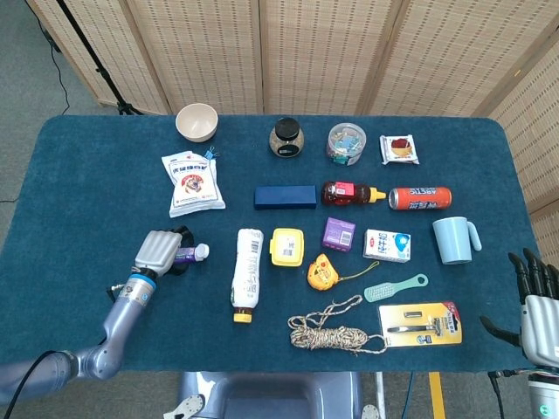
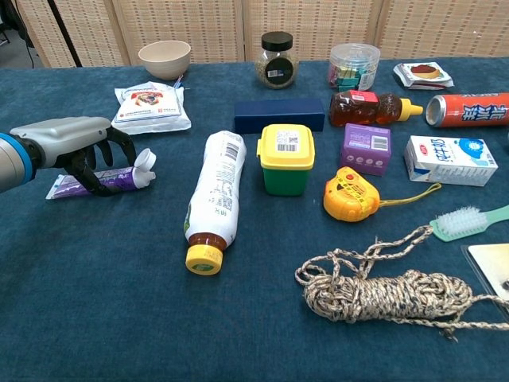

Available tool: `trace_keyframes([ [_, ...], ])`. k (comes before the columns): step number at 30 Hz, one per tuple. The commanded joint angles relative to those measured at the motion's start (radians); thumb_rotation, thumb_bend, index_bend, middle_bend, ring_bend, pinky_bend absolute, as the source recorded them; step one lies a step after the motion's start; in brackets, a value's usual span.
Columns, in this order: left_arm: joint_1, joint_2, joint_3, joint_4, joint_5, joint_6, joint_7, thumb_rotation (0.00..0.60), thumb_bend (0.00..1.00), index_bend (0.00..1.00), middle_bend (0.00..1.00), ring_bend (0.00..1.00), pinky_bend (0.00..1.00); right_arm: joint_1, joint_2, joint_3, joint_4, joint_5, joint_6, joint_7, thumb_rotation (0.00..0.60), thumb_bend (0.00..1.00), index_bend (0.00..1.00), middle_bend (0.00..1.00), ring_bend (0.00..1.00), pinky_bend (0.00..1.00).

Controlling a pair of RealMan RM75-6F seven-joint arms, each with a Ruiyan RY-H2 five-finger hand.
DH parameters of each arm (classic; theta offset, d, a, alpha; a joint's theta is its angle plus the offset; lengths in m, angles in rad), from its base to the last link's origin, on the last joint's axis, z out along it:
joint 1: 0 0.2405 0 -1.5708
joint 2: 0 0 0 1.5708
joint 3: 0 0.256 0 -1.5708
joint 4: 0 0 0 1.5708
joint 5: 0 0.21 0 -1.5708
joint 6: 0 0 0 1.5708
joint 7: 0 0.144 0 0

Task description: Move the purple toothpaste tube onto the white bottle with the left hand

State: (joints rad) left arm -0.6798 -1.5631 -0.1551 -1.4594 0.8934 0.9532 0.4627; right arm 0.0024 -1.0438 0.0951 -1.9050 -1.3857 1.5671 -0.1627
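Observation:
The purple toothpaste tube (image 1: 191,254) (image 2: 121,180) lies flat on the blue table (image 1: 87,192), its white cap pointing right. My left hand (image 1: 159,251) (image 2: 75,145) sits over the tube's middle with dark fingers curled down around it; the tube's tail sticks out on the left in the chest view. The white bottle (image 1: 246,271) (image 2: 215,195) lies on its side just right of the tube, yellow cap toward me. My right hand (image 1: 534,301) hovers off the table's right front corner, fingers spread and holding nothing.
A yellow-lidded box (image 1: 287,246) and yellow tape measure (image 1: 322,272) lie right of the bottle. A white pouch (image 1: 192,182) and a bowl (image 1: 196,121) sit behind the left hand. A rope coil (image 1: 336,332), razor pack (image 1: 424,323), brush and mug (image 1: 454,239) fill the right side.

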Motion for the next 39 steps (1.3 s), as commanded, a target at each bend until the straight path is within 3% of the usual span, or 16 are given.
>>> trace_keyframes([
  [1, -0.001, -0.001, 0.002, 0.001, -0.003, 0.000, 0.001, 0.600, 0.28, 0.38, 0.28, 0.34, 0.38, -0.001, 0.000, 0.001, 0.000, 0.001, 0.001, 0.000, 0.600, 0.00, 0.03, 0.00, 0.00, 0.00],
  [10, 0.003, 0.007, 0.020, -0.001, 0.002, 0.000, -0.004, 0.600, 0.33, 0.44, 0.34, 0.42, 0.41, 0.000, -0.001, 0.003, -0.004, 0.003, -0.002, -0.008, 0.600, 0.00, 0.03, 0.00, 0.00, 0.00],
  [13, 0.002, 0.008, 0.027, -0.003, 0.004, -0.004, -0.001, 0.600, 0.39, 0.47, 0.39, 0.47, 0.47, 0.000, -0.002, 0.005, -0.006, 0.000, -0.001, -0.009, 0.600, 0.00, 0.03, 0.00, 0.00, 0.00],
  [19, 0.007, 0.011, 0.029, -0.012, 0.022, 0.000, -0.027, 0.600, 0.58, 0.51, 0.42, 0.51, 0.52, -0.002, 0.000, 0.005, -0.013, -0.002, 0.001, -0.009, 0.600, 0.00, 0.03, 0.00, 0.00, 0.00],
  [29, 0.002, 0.052, 0.016, -0.044, 0.063, 0.003, -0.060, 0.600, 0.98, 0.55, 0.47, 0.56, 0.57, -0.007, 0.004, 0.003, -0.016, -0.016, 0.007, 0.001, 0.600, 0.00, 0.03, 0.00, 0.00, 0.00],
  [39, -0.009, 0.189, 0.014, -0.110, 0.192, -0.026, -0.139, 0.600, 1.00, 0.60, 0.52, 0.60, 0.59, 0.011, 0.008, 0.004, -0.014, -0.038, -0.020, 0.022, 0.600, 0.00, 0.02, 0.00, 0.00, 0.00],
])
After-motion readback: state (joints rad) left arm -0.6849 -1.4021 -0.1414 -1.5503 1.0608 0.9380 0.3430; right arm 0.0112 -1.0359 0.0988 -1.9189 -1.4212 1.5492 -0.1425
